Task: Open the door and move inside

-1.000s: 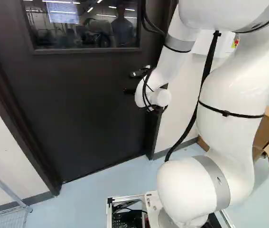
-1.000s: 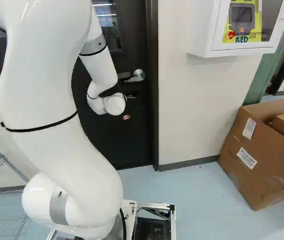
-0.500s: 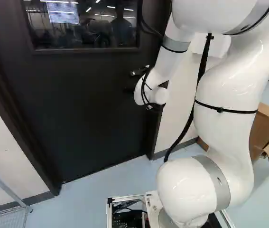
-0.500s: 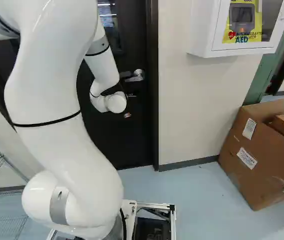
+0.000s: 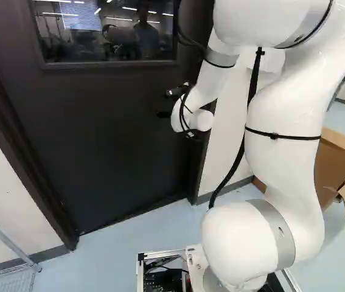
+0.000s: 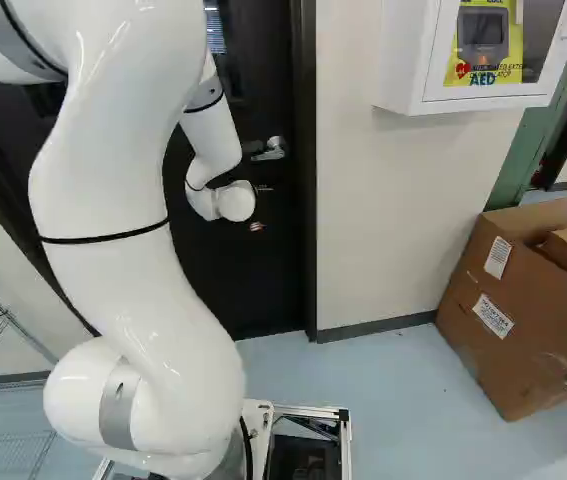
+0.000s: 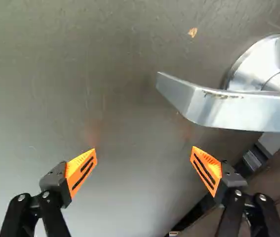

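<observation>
Okay, so the arm (image 5: 285, 115) has crept a bit closer to the door (image 5: 99, 134) since a moment ago. Lever handle (image 7: 243, 111) sits near the door's right edge, below window (image 5: 111, 36) height, long axis running roughly sideways, tip pointing away from that edge. Shiny silver metal, angular end, brownish scuffs on it. The gripper (image 5: 163, 114) is released, fingers spread wide, lever handle ahead.

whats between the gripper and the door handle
No object lies between the gripper and the door handle; the wrist view shows only bare door there.
</observation>
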You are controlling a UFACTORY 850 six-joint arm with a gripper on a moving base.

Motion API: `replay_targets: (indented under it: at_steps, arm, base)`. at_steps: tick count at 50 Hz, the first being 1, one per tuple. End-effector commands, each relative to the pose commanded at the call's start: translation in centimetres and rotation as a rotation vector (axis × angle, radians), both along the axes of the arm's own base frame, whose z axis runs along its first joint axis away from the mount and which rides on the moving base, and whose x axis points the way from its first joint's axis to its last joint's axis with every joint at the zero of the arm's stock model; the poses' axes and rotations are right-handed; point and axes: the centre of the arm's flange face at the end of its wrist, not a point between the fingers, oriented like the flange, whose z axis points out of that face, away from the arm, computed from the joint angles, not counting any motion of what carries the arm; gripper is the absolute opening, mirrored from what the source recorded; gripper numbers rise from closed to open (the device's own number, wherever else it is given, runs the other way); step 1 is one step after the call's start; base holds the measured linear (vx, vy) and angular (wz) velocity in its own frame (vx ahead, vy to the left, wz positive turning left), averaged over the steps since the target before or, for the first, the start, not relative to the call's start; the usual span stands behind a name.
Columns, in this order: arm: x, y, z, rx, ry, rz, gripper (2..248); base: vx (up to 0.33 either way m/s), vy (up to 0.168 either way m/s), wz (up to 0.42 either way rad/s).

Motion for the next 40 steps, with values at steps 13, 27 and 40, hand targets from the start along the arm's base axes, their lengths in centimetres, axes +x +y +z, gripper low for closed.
replay_targets:
  at_steps: [13, 27, 40]
  arm:
    - [1.8, 0.4, -0.2, -0.007, -0.009, 0.019, 247]
    - [4.0, 0.9, -0.4, -0.016, -0.021, 0.044, 247]
    - [6.2, 1.3, -0.7, -0.024, -0.034, 0.067, 247]
  base:
    - [0.000, 0.000, 0.000]
    - [0.000, 0.000, 0.000]
    - [0.000, 0.000, 0.000]
